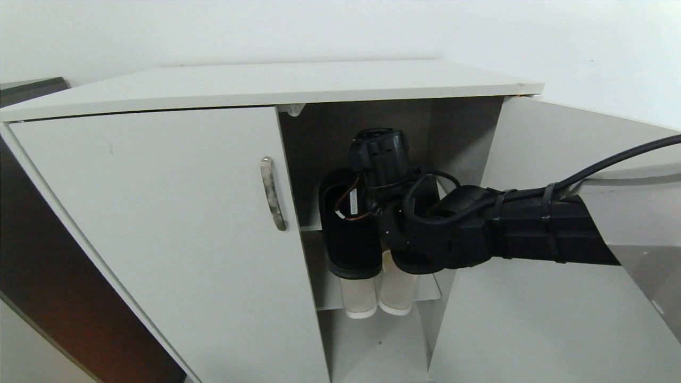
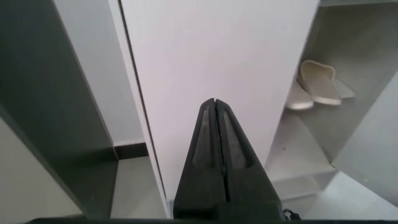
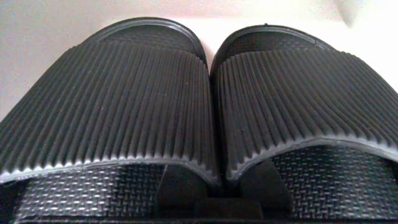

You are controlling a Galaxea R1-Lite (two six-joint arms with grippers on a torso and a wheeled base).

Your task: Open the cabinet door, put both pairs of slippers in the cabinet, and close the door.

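Observation:
The white cabinet (image 1: 276,85) has its left door (image 1: 159,213) closed and its right door (image 1: 532,319) swung open. My right arm reaches into the open half. My right gripper (image 3: 214,190) is shut on the inner edges of a pair of black ribbed slippers (image 1: 346,234) (image 3: 149,93), held side by side. They are at the upper shelf, one level above a pair of white slippers (image 1: 372,298) (image 2: 317,84) lying on the middle shelf (image 1: 324,290). My left gripper (image 2: 214,106) is shut and empty, low in front of the closed door (image 2: 211,56).
A metal handle (image 1: 272,192) sits on the closed door's inner edge. The lower compartment (image 1: 372,346) lies below the middle shelf. A dark panel (image 1: 48,276) stands to the cabinet's left, against the wall.

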